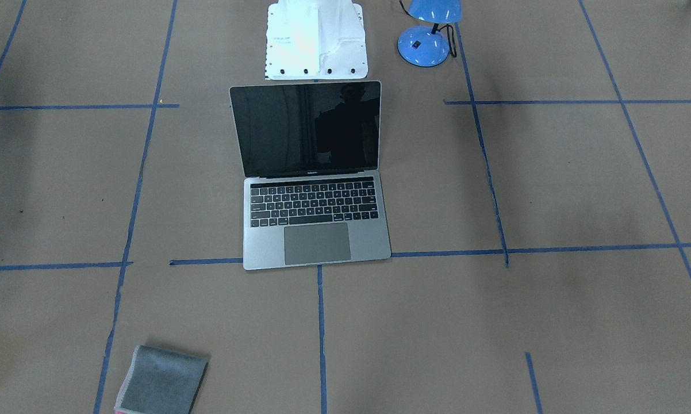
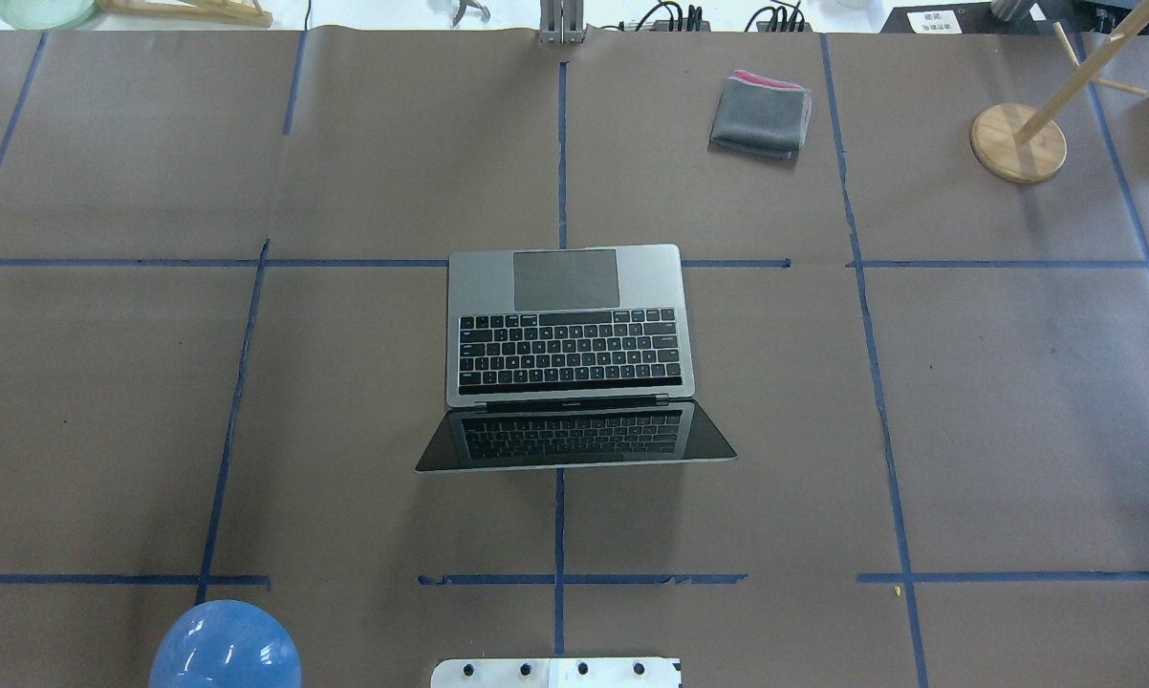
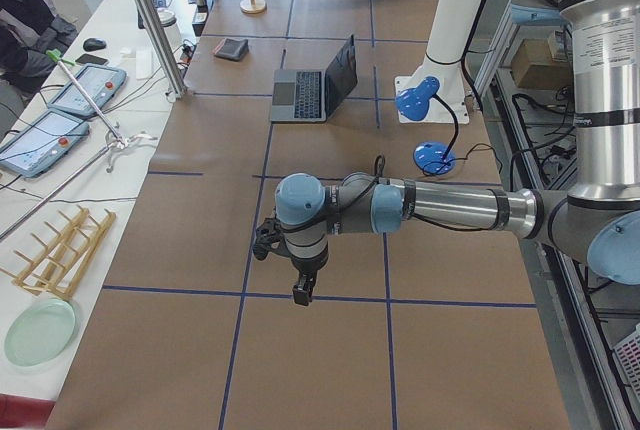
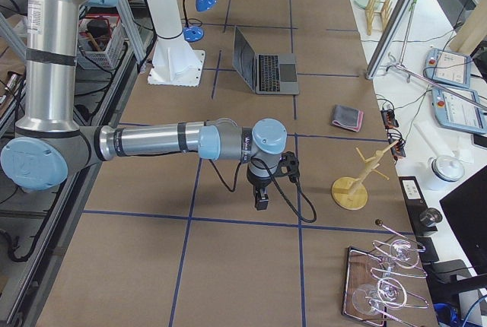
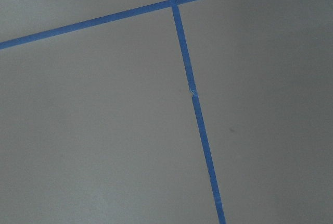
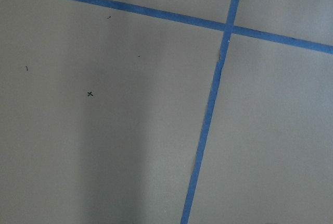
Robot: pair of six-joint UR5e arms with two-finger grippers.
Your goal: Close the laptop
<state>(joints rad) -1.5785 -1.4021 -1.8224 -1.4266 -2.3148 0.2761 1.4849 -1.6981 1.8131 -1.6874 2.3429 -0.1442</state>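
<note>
Brown paper w/ blue tape grid covers bench. Laptop sits mid-bench, open, straight out from robot base. Hinge runs across bench, L–R to robot. Keyboard half is on operators' side. Lid is on robot side, tipped back past upright toward base. Screen dark, faces away from robot.

Left tool hangs pointing down over bare paper toward bench's left end. Right tool does same at right end. Both well apart from laptop; neither shows in overhead or front view. Seen only from side cams, so can't tell how far open either is; both hold nothing. Wrist cams: paper + tape only, no laptop.

Judgement: laptop lies inward from both tools, approx. between them. Can't say which arm is nearer. Move turns on lid's lean: whichever arm goes should come in on base side of lid, behind its top edge, then push away from robot + down about hinge. No object on keys to block. Lamp stands near base on robot's left, apart from lid. Cloth on operators' side, well apart.
</note>
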